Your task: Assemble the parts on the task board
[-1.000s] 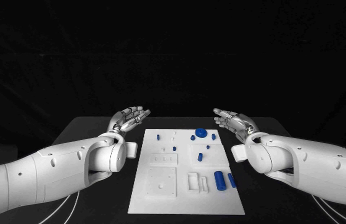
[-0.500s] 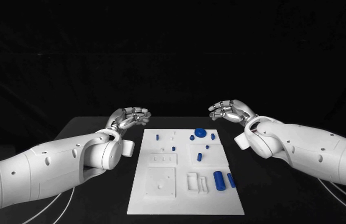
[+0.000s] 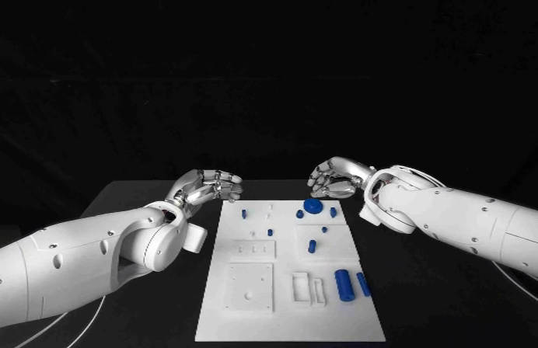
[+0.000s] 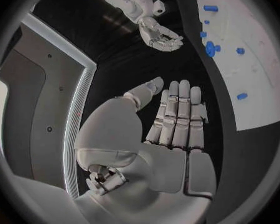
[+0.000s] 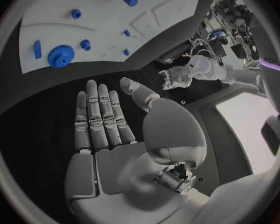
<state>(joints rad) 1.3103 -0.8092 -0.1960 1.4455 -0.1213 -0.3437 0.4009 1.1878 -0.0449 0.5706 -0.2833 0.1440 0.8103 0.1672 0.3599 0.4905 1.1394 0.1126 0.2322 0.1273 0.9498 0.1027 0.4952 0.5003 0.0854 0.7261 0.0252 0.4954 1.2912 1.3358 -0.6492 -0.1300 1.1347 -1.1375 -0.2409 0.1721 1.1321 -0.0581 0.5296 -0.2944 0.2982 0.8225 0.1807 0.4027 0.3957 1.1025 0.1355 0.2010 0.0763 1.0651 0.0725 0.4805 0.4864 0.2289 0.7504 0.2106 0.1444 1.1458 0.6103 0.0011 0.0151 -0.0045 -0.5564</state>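
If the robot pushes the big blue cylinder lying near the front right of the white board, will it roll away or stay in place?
The big blue cylinder lies on its side on the flat task board, so a sideways push would probably roll it. It looks smooth and rigid, so it might slip in a loose grip. A thinner blue rod lies close beside it and could be knocked.

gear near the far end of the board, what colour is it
Blue. The gear shows best in the right wrist view, toothed rim clear, on the white board.
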